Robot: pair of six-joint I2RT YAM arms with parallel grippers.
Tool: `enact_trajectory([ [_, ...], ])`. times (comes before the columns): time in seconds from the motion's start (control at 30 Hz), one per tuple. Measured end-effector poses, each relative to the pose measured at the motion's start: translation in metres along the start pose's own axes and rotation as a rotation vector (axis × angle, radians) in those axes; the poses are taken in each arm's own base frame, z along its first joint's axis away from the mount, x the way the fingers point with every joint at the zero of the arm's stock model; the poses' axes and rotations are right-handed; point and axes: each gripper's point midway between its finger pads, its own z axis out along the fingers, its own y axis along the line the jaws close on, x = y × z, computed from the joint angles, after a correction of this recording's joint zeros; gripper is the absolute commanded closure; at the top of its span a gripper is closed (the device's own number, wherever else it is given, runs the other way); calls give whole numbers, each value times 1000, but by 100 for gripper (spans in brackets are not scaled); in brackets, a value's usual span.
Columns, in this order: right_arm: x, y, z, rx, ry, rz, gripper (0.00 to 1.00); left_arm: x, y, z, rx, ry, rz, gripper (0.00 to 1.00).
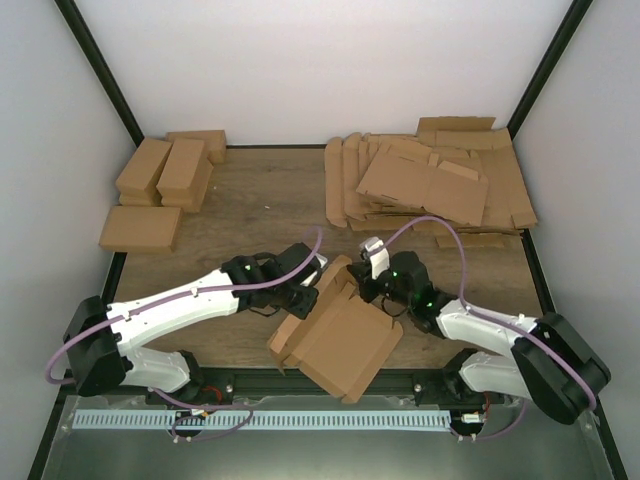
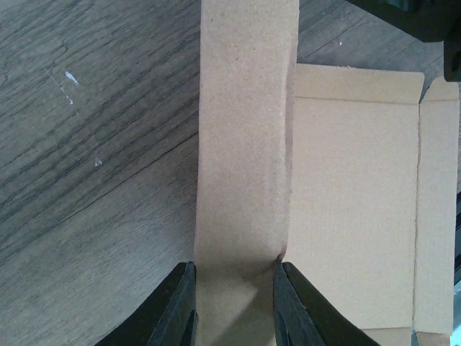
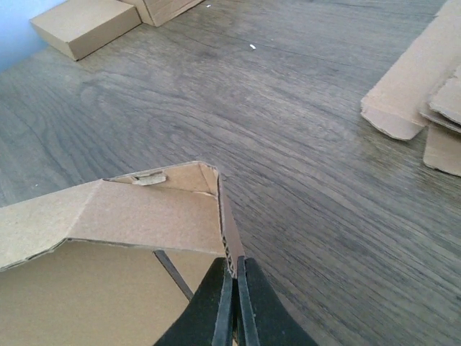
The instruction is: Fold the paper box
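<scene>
The paper box (image 1: pixel 345 345) is one brown cardboard piece, partly folded, lying tilted near the table's front edge between both arms. My left gripper (image 1: pixel 308 297) is at its far left side. In the left wrist view its jaws (image 2: pixel 234 303) stand apart with a long raised flap (image 2: pixel 245 144) filling the gap and touching both fingers; the box floor (image 2: pixel 353 202) lies to the right. My right gripper (image 1: pixel 358 290) is at the box's far corner. In the right wrist view it (image 3: pixel 235 303) is pinched shut on the edge of an upright side wall (image 3: pixel 130 216).
A thick pile of flat cardboard sheets (image 1: pixel 440 185) lies at the back right and shows in the right wrist view (image 3: pixel 410 94). Narrow finished boxes (image 1: pixel 165 170) and one flat box (image 1: pixel 140 228) sit at the back left. Bare wood (image 1: pixel 270 200) lies between them.
</scene>
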Motion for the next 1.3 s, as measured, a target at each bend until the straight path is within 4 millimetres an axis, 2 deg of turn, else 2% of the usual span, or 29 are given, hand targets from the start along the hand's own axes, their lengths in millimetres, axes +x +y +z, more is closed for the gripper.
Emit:
enact_trajectory([
  [0.07, 1, 0, -3, 25, 1, 2, 99, 0, -1, 0, 1, 0, 1, 71],
  [0.2, 2, -1, -7, 66, 1, 9, 91, -1, 0, 0, -3, -7, -7, 71],
  [0.23, 1, -2, -8, 74, -3, 11, 88, -1, 0, -1, -6, -8, -12, 71],
  [0.3, -1, -3, -9, 82, -9, 25, 73, -3, 3, -1, -17, -16, -18, 71],
  [0.43, 2, -6, -12, 110, 1, 67, 65, -5, 4, -1, -20, -23, -15, 71],
  [0.57, -10, -6, -20, 120, -41, 101, 55, -5, 4, -1, -18, -22, -1, 71],
  [0.67, -22, -6, -21, 125, -59, 112, 53, -5, 3, -1, -17, -22, 7, 71],
  [0.87, -41, -14, -6, 148, -55, 110, 51, -5, 4, -2, -18, -21, 12, 71],
  [0.97, -35, -19, 5, 157, -18, 99, 50, -5, 3, -2, -17, -22, 14, 71],
  [1.07, -20, -21, 14, 153, 32, 83, 50, -4, 3, -3, -19, -18, 14, 71],
  [1.3, -13, -11, 17, 83, 52, 20, 46, -3, 3, -3, -22, -13, 21, 71],
])
